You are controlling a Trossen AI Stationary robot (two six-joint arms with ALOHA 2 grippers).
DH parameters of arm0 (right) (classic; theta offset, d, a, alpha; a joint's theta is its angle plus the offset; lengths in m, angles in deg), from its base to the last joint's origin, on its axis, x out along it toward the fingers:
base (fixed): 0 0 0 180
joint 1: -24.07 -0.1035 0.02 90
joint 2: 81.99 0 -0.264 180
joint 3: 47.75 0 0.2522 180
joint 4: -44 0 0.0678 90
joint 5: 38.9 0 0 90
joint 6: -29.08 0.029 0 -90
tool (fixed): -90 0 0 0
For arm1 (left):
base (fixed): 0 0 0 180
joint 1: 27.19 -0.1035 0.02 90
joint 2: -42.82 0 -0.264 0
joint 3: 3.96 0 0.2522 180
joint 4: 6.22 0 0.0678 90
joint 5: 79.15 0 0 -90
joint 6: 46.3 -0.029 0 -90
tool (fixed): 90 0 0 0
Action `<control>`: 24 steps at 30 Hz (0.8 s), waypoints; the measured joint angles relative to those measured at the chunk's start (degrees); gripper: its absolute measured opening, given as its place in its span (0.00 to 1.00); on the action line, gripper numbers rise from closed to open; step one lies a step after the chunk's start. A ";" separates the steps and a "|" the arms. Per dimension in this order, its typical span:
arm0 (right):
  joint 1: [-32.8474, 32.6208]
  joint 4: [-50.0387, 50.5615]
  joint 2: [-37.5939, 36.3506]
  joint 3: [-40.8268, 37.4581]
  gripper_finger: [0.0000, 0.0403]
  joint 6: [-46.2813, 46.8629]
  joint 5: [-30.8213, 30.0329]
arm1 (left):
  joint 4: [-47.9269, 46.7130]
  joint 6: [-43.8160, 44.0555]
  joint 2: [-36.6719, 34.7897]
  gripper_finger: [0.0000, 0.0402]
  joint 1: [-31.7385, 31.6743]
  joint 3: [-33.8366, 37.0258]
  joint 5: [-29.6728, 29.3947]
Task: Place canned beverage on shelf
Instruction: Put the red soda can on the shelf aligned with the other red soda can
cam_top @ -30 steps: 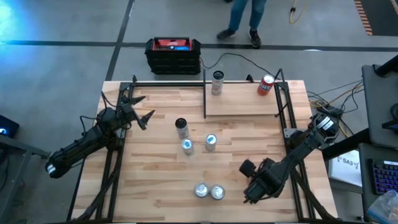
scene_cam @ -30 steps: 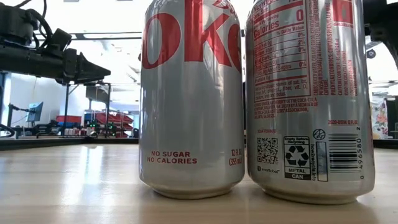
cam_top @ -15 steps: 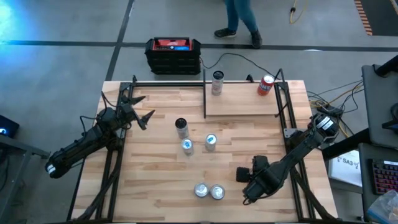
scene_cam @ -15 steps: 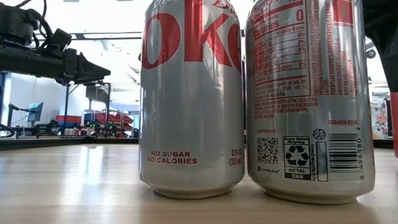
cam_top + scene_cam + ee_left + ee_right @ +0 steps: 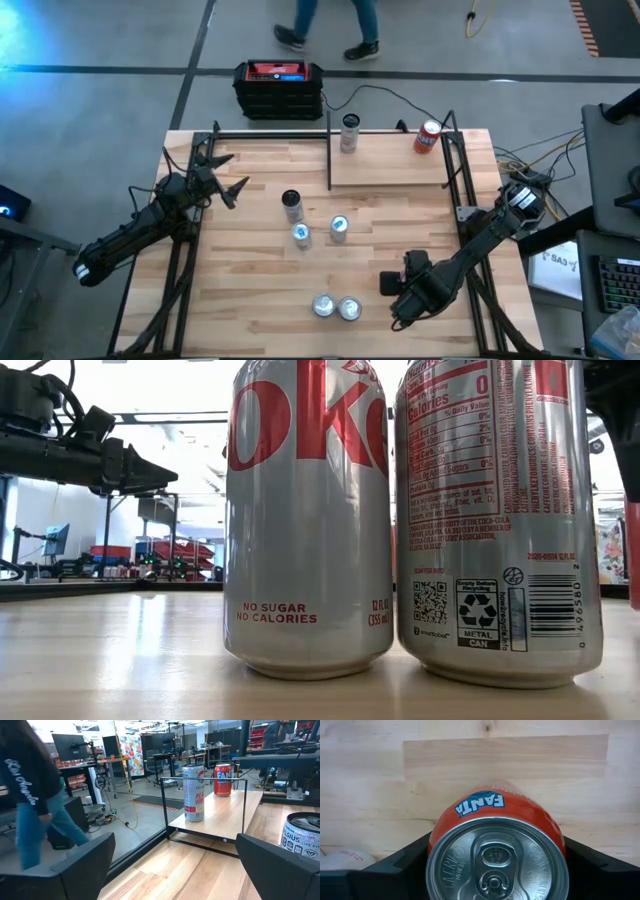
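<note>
1. The right arm reaches in from the table's right edge, bent low over the near right part of the large butcher-block tabletop (image 5: 250, 270). Its right gripper (image 5: 392, 283) points down at the wood, just right of the pair of silver Diet Coke cans (image 5: 336, 307).
2. The right wrist view looks straight down on an orange Fanta can (image 5: 496, 851) with a silver pull-tab lid. The can sits between the two dark fingers (image 5: 395, 870), which stand partly spread and close against its sides; the grip looks closed on it, and the can hangs above the tabletop.
3. The left arm lies stretched along the table's left side, its left gripper (image 5: 228, 176) raised and pointing toward the far end, jaws spread wide and empty.
4. The small light wood shelf with thin black metal rods (image 5: 390, 165) sits at the far right of the table. A tall silver can (image 5: 349, 132) and a red can (image 5: 428, 137) stand on its far edge.
5. Three more cans stand mid-table: a dark-topped one (image 5: 292, 205) and two silver-blue ones (image 5: 339, 229).
6. A person's legs (image 5: 330, 25) cross the floor beyond the table.
</note>
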 joint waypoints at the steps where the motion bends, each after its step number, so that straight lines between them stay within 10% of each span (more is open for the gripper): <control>1: 0.05 0.15 -0.02 0.00 0.72 -0.04 -0.06 | 0.02 -0.01 0.02 0.99 0.00 0.00 -0.01; 24: 0.13 0.73 -0.04 0.00 0.72 1.73 0.19 | 0.01 -0.02 0.01 0.99 0.01 0.00 0.02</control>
